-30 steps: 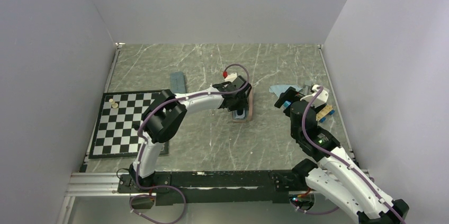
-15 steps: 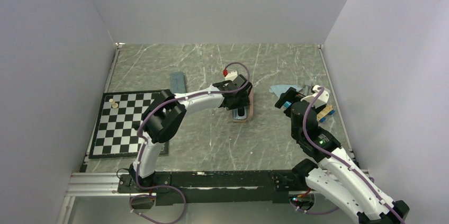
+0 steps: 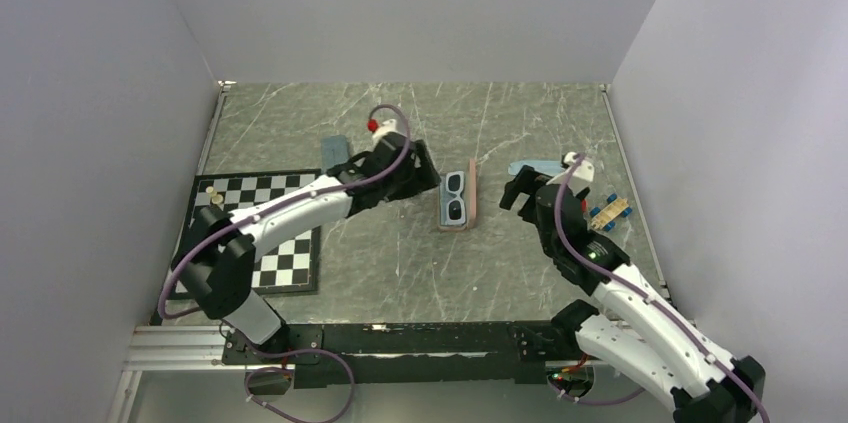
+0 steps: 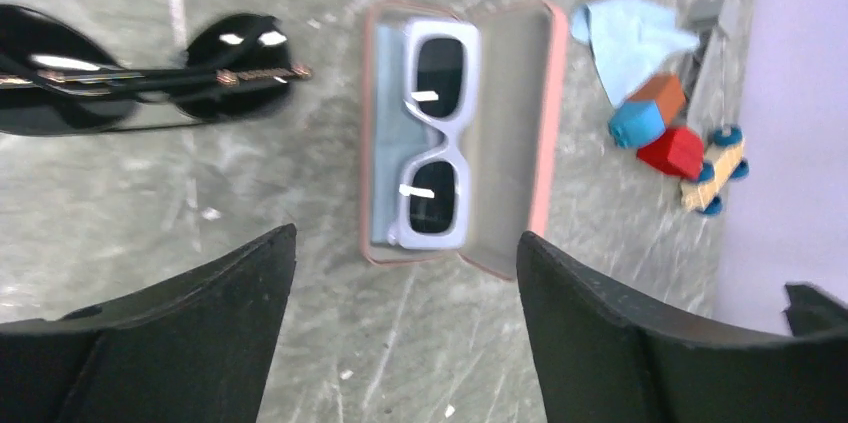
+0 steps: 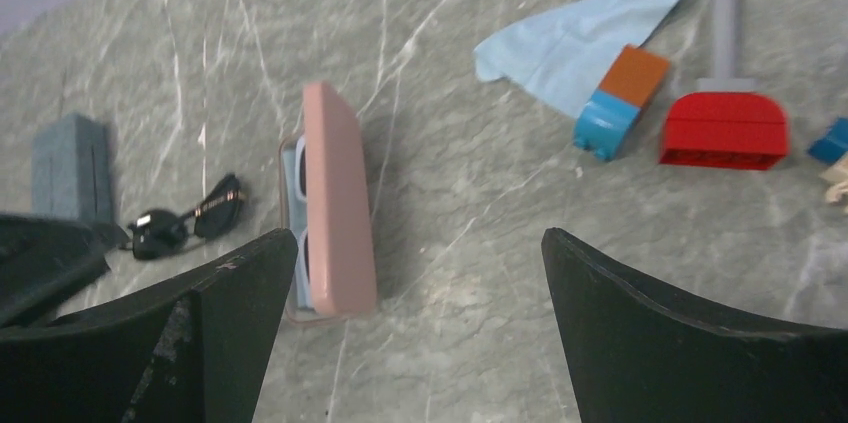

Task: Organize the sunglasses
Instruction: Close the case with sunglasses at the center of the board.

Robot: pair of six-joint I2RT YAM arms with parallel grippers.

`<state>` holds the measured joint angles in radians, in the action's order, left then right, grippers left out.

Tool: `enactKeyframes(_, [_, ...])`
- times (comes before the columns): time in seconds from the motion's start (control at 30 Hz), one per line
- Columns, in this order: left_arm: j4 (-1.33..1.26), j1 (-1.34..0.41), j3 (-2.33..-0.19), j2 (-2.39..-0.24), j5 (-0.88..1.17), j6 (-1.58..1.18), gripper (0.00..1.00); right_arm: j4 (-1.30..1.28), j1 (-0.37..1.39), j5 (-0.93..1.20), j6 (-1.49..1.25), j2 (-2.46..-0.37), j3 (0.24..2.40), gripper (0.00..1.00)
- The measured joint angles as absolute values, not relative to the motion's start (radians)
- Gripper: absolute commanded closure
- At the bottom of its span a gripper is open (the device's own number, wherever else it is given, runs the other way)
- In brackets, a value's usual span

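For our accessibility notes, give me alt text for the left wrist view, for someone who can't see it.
White sunglasses lie in an open pink case on a marble table, framed by the open, empty left pincer. Black sunglasses lie outside it at upper left; a blue cloth and toy blocks at upper right.

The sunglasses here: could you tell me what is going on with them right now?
The white sunglasses lie inside the open pink case, its lid not yet shut. The left gripper hangs open near it, holding nothing. The black sunglasses lie loose on the table beside the case. The right gripper is open and empty too.
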<state>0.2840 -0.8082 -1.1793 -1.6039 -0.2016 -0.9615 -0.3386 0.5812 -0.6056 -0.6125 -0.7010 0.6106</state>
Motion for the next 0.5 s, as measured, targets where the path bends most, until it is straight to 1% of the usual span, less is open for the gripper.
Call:
enactKeyframes(0.07, [0.249, -0.754, -1.131, -1.571, -0.171, -0.952, 0.39, -0.319, 0.581, -0.548, -0.613, -0.752, 0.611, 0.09])
enactKeyframes(0.1, [0.237, -0.719, -1.113, -1.571, -0.147, -0.942, 0.45, -0.305, 0.581, -0.523, -0.613, -0.781, 0.612, 0.11])
enactKeyframes(0.17, [0.221, -0.669, -1.092, -1.602, -0.102, -0.929, 0.53, -0.279, 0.576, -0.468, -0.614, -0.848, 0.615, 0.14])
enactKeyframes(0.2, [0.215, -0.656, -1.087, -1.624, -0.08, -0.924, 0.6, -0.268, 0.574, -0.446, -0.614, -0.875, 0.616, 0.16])
enactKeyframes(0.23, [0.204, -0.648, -1.084, -1.65, -0.054, -0.917, 0.66, -0.25, 0.564, -0.408, -0.614, -0.914, 0.619, 0.19])
enactKeyframes(0.33, [0.181, -0.65, -1.083, -1.723, 0.004, -0.904, 0.79, -0.198, 0.533, -0.317, -0.614, -0.997, 0.622, 0.3])
enactKeyframes(0.43, [0.164, -0.656, -1.083, -1.781, 0.041, -0.903, 0.82, -0.147, 0.5, -0.232, -0.618, -1.063, 0.622, 0.39])
enactKeyframes(0.5, [0.152, -0.659, -1.084, -1.81, 0.061, -0.903, 0.84, -0.114, 0.482, -0.193, -0.62, -1.098, 0.622, 0.4])
